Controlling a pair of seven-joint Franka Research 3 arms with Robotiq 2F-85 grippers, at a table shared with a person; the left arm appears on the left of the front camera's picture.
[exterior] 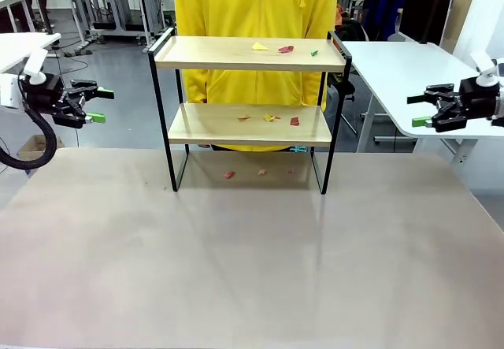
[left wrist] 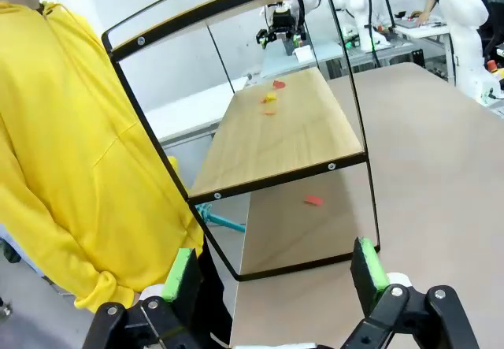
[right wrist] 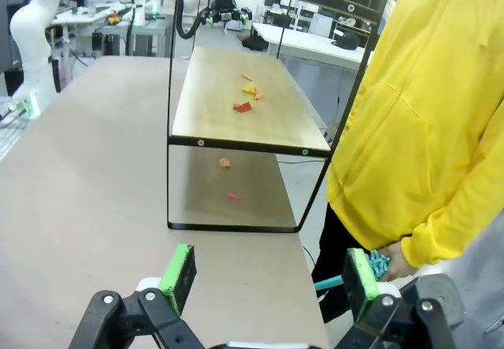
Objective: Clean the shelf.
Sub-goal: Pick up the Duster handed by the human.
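Shelf (exterior: 213,53) is set at the far middle of the table (exterior: 236,270), just before a person (exterior: 252,2) in a yellow hoodie. Coloured scraps (exterior: 285,49) are scattered on both boards and on the table beneath. Left gripper (exterior: 100,105) and right gripper (exterior: 418,110) are held spread, well apart from it.

**Front approach:** the table (exterior: 236,270) gives open room from its near edge up to the shelf (exterior: 250,53). The shelf front is open at three levels: above the top board, between the two boards, and under the lower board down to the table.

**Side approach:** each end is closed off by a thin black frame (right wrist: 233,228) with an open middle. Raised end rails (exterior: 161,40) stand at both ends of the top board.

**Rear approach:** a person (exterior: 256,2) in yellow stands just behind the shelf and blocks that side.

**Surfaces:** small scraps (exterior: 285,49) lie on both boards and on the table beneath.
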